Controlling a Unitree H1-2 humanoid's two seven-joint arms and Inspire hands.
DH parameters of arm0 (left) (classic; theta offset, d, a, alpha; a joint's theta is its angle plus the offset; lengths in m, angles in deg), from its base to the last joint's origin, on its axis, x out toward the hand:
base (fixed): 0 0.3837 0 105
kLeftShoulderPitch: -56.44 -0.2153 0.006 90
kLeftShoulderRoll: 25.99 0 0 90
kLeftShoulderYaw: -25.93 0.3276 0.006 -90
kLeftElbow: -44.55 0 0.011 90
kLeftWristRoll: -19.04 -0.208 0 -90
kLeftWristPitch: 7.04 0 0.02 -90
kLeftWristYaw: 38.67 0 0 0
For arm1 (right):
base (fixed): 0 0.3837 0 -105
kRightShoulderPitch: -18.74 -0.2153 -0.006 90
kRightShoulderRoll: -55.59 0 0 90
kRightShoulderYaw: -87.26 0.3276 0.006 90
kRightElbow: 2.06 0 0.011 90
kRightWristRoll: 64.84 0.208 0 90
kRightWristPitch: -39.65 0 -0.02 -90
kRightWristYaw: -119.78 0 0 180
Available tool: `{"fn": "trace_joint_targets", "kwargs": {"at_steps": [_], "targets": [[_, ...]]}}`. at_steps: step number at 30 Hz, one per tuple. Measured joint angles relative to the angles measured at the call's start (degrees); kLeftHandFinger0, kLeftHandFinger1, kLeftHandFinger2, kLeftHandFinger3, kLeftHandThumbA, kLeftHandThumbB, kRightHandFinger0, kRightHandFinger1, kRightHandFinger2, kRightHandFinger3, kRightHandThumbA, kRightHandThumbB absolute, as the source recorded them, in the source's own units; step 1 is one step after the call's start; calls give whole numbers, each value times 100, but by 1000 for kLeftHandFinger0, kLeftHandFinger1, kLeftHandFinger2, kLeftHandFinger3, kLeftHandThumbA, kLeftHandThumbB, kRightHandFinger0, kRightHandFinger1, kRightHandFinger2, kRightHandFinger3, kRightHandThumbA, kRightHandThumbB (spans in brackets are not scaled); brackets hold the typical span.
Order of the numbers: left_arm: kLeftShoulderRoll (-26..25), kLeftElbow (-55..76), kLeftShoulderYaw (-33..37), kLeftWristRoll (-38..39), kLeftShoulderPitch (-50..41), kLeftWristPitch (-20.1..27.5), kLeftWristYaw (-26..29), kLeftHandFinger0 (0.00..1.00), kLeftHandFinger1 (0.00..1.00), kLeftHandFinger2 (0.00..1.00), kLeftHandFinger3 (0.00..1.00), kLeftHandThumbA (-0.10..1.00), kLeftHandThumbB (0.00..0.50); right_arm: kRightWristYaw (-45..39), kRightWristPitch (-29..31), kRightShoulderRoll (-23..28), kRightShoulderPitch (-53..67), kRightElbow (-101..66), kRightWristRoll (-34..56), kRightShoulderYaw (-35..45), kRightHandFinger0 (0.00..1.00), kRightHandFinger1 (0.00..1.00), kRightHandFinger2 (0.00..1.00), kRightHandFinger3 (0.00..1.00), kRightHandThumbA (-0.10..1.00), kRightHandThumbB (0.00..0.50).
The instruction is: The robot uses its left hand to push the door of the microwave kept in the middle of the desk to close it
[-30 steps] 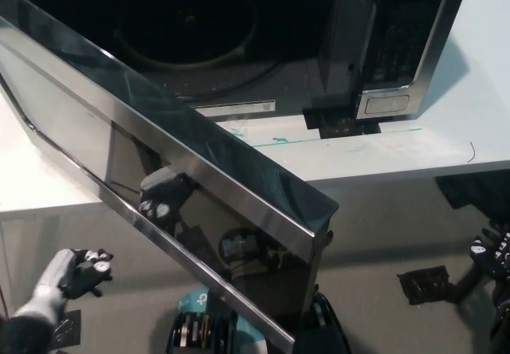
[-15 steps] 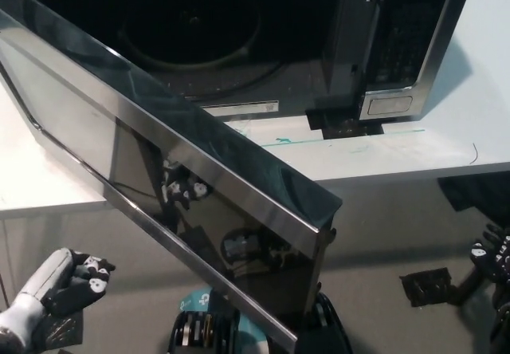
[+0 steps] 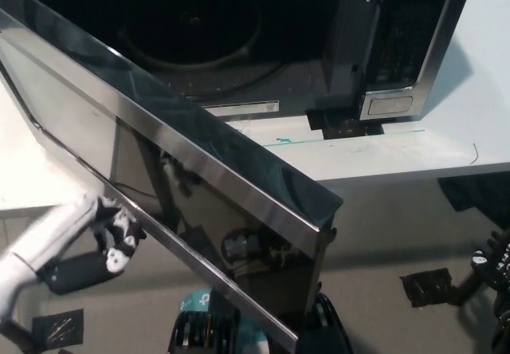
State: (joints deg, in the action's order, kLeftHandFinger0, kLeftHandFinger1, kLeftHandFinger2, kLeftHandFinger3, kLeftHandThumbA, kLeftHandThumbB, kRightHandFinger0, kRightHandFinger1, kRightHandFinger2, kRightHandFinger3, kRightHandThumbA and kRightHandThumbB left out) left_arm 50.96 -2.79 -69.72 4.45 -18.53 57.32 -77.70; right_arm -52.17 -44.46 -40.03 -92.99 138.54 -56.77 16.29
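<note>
At eight o'clock, the left hand (image 3: 111, 230), fingers curled in, meets the microwave door (image 3: 183, 186)'s lower edge and may slip beneath it.

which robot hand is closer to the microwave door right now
Left. The left robot hand is at the microwave door, by its lower edge; the right robot hand sits far off at the picture's right edge.
</note>
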Motion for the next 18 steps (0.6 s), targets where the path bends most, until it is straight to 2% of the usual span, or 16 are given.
{"fn": "trace_joint_targets", "kwargs": {"at_steps": [1, 2, 3, 4, 5, 6, 11, 13, 15, 16, 17, 18], "targets": [[10, 189, -83, -2, 209, -5, -119, 0, 1, 30, 282, 13, 45, 0, -2, 0, 12, -13, 0, -5, 1000, 971, 964, 851, 481, 0], [36, 337, -127, -14, 427, -11, -218, 0, 0, 4, 265, 12, 47, 0, -6, 3, 28, -26, 3, -3, 1000, 977, 967, 851, 479, 0], [82, 482, -173, -32, 679, -17, -336, 0, 0, 0, 157, -92, 62, -1, -12, 4, 39, -38, 5, -2, 1000, 927, 932, 850, 472, 0], [127, 580, -205, -48, 870, -19, -422, 0, 0, 0, 129, -100, 64, -1, -14, 2, 40, -47, 6, -4, 988, 891, 903, 841, 474, 0], [184, 647, -214, -72, 1082, -21, -516, 0, 0, 0, 157, -100, 64, -1, -14, 3, 39, -47, 6, -5, 984, 898, 901, 819, 475, 0], [238, 666, -213, -128, 1232, -22, -621, 0, 0, 0, 140, -100, 63, -1, -13, 5, 40, -47, 5, -6, 972, 895, 898, 818, 472, 0], [459, 502, 89, -519, 1703, -27, -876, 0, 0, 10, 6, -100, 48, 0, -13, 18, 65, -47, 0, -17, 950, 867, 865, 788, 469, 0], [479, 270, 348, -671, 1796, -26, -895, 0, 10, 32, 0, -100, 52, -2, -13, 17, 80, -52, 0, -25, 935, 857, 859, 787, 471, 0], [466, -62, 620, -773, 1851, -13, -872, 0, 1, 24, 0, -100, 68, -3, -14, 17, 101, -70, 0, -36, 959, 893, 893, 817, 456, 0], [463, -312, 748, -829, 1871, 29, -836, 0, 3, 29, 1, -100, 69, -1, -18, 17, 115, -84, 1, -37, 935, 878, 880, 819, 435, 0], [459, -683, 897, -908, 1899, 87, -789, 0, 14, 67, 2, -100, 67, 2, -20, 17, 124, -92, 0, -39, 930, 875, 874, 812, 424, 0], [457, -958, 979, -960, 1926, 142, -746, 0, 57, 146, 26, -100, 60, 2, -20, 17, 129, -96, 1, -39, 892, 830, 829, 783, 415, 2]]}}
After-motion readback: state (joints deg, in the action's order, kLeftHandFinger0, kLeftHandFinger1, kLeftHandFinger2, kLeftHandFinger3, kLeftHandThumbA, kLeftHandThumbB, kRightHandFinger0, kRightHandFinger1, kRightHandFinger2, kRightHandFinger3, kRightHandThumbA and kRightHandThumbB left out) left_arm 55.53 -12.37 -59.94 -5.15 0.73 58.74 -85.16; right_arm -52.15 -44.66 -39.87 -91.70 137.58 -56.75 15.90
